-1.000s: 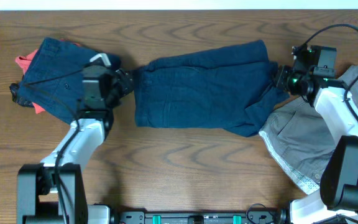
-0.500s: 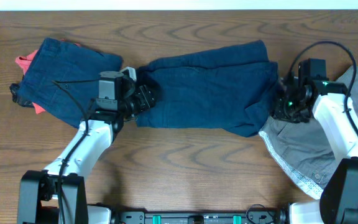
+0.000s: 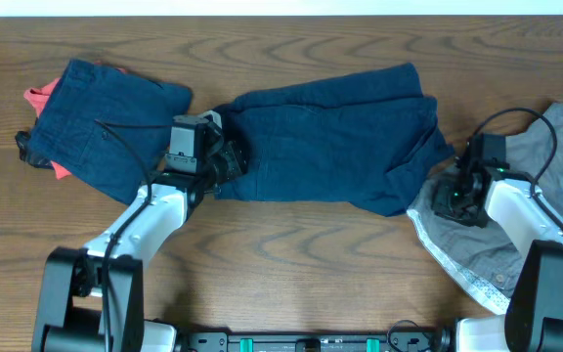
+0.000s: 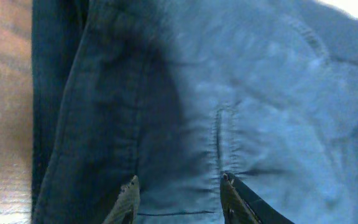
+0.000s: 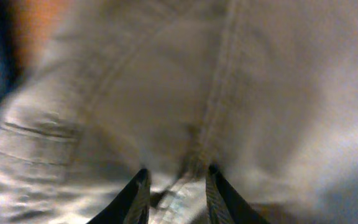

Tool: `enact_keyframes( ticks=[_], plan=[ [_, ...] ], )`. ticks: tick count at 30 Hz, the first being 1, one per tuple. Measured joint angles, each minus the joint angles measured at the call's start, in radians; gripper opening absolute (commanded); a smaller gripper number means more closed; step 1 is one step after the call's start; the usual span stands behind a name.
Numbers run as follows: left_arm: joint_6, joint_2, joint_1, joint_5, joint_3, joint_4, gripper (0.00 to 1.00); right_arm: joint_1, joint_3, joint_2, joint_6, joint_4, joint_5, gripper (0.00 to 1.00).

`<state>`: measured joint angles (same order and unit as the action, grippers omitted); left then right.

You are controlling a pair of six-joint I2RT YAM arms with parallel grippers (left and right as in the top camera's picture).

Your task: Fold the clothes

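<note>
**Wood-grain bench with clothes spread from end to end**

Brown wood with a bold swirling grain makes up the bench (image 3: 281, 264), and bare board shows along both its near and far sides. A pale white strip (image 3: 262, 7) runs along the far edge in the overhead view; what it belongs to cannot be told, and no more of the room is visible. A black frame bar (image 3: 311, 342) with green fittings crosses the near edge between the two arm bases.

The clothes lie in a loose row. A navy garment (image 3: 321, 137) sits in the middle, spread wide and rumpled at its right end. A second navy piece (image 3: 96, 122) lies at the left end, on top of a coral-red one (image 3: 39, 98) that peeks out from its left side. A light grey garment (image 3: 516, 225) lies at the right end, just beside the middle navy one.

The left fingers (image 4: 128, 200) are at the left edge of the middle navy garment. They stand partly apart with their tips above the cloth, which lies flat between them, and no fold is visibly pinched. A seam and a short stitched slit run just ahead of them.

The right fingers (image 5: 137, 196) are down on the grey garment near its left edge. They are also partly apart, with a ridge of seam bunched between them. Whether they grip that ridge or only rest against it cannot be told.
</note>
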<state>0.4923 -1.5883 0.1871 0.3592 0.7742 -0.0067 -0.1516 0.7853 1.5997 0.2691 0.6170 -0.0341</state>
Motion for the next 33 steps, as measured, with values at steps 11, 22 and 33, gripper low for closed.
enact_keyframes(
  ticks=[11,22,33],
  plan=[
    [0.000,-0.031,0.000,-0.004,0.000,-0.038,0.45,-0.412,0.011,-0.002,0.165,0.144,-0.209,0.57],
    [-0.027,-0.011,-0.011,-0.004,0.002,0.046,0.56,-0.344,0.263,-0.059,-0.115,0.133,0.362,0.85],
    [-0.094,-0.026,-0.116,-0.074,0.095,0.171,0.62,-0.084,0.283,-0.074,-0.184,0.099,0.465,0.87]
  ],
)
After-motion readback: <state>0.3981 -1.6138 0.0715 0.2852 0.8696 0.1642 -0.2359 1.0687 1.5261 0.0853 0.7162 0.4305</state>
